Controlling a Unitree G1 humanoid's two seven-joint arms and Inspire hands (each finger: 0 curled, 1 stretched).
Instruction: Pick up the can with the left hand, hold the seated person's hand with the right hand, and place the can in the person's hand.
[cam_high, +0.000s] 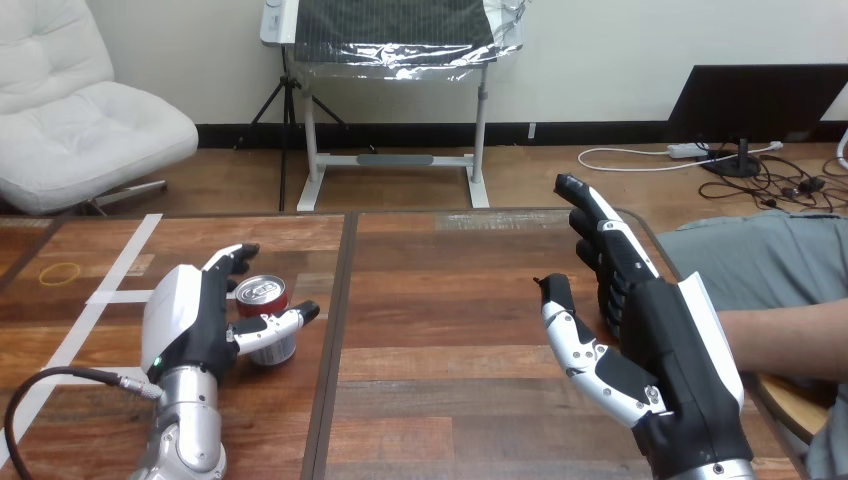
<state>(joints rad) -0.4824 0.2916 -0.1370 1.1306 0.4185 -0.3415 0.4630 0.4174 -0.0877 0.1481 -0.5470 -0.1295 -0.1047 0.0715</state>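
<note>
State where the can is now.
In the head view, the can stands on the table at the left, between the thumb and fingers of the left hand.

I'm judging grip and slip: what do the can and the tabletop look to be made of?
The can looks like metal, likely aluminium: shiny silver lid, glossy red and silver-white wall. The table looks like wood, brown and visibly grained with a slight sheen; solid or veneer, I cannot tell.

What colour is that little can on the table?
The can is red above and silver-white below, with a silver top, seen in the head view.
</note>
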